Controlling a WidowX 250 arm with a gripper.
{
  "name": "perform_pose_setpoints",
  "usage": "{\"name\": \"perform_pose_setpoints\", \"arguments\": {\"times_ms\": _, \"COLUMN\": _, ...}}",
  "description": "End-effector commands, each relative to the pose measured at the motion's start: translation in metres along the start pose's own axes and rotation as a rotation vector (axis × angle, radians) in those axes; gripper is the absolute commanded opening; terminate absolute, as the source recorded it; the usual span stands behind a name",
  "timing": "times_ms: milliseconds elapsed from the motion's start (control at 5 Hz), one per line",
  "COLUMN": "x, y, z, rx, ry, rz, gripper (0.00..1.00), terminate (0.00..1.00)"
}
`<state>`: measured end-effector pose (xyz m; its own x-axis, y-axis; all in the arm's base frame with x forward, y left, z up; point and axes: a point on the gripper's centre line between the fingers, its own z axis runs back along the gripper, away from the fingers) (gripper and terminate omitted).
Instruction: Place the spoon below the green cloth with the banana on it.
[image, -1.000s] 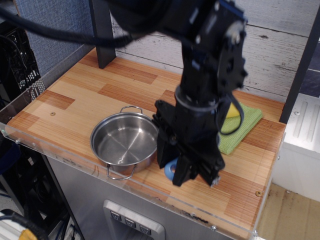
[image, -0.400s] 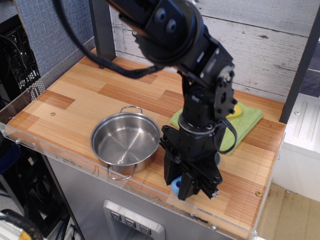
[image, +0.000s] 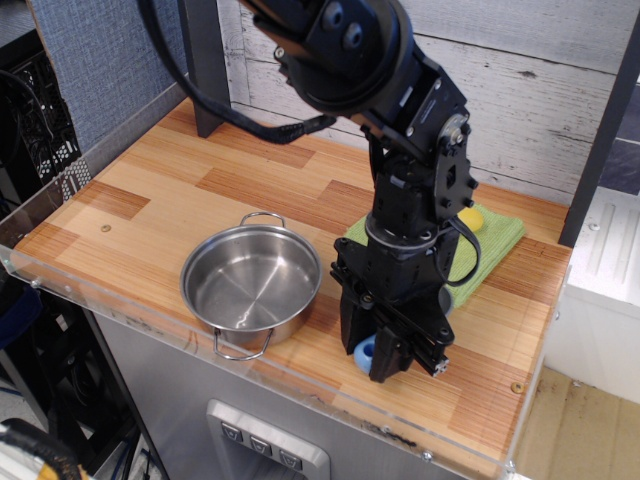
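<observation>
My gripper (image: 392, 365) hangs low over the front right of the table, just in front of the green cloth (image: 487, 244). The round light blue end of the spoon's handle (image: 365, 351) shows, at the left side of the fingers; the grey bowl is mostly hidden behind them. The fingers stand close around the spoon, down at the table surface. The cloth lies at the back right, mostly covered by my arm. A small yellow bit of the banana (image: 469, 218) shows on it beside my wrist.
A steel pot (image: 250, 285) with two loop handles stands to the left of the gripper, near the table's front edge. A clear acrylic lip (image: 300, 385) runs along the front. A dark post (image: 205, 70) stands at the back left.
My arm has moved right and back a little, carrying the spoon from beside the pot toward the spot in front of the cloth, and lowered to the table.
</observation>
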<state>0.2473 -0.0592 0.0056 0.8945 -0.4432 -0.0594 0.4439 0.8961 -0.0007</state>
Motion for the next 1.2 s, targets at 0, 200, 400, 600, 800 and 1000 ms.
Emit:
{"name": "perform_pose_setpoints", "arguments": {"times_ms": 0, "x": -0.011, "y": -0.006, "z": 0.023, "rx": -0.001, "ry": -0.039, "rz": -0.038, "gripper": 1.00, "terminate": 0.00}}
{"name": "perform_pose_setpoints", "arguments": {"times_ms": 200, "x": -0.015, "y": -0.003, "z": 0.068, "rx": 0.048, "ry": -0.124, "rz": -0.003, "gripper": 1.00, "terminate": 0.00}}
{"name": "perform_pose_setpoints", "arguments": {"times_ms": 400, "x": -0.027, "y": 0.012, "z": 0.117, "rx": 0.157, "ry": -0.135, "rz": 0.156, "gripper": 1.00, "terminate": 0.00}}
{"name": "perform_pose_setpoints", "arguments": {"times_ms": 600, "x": -0.048, "y": 0.036, "z": 0.151, "rx": 0.272, "ry": -0.049, "rz": 0.398, "gripper": 1.00, "terminate": 0.00}}
{"name": "perform_pose_setpoints", "arguments": {"times_ms": 800, "x": -0.060, "y": 0.055, "z": 0.157, "rx": 0.188, "ry": -0.043, "rz": 0.548, "gripper": 1.00, "terminate": 0.00}}
{"name": "perform_pose_setpoints", "arguments": {"times_ms": 1000, "x": -0.060, "y": 0.055, "z": 0.157, "rx": 0.188, "ry": -0.043, "rz": 0.548, "gripper": 1.00, "terminate": 0.00}}
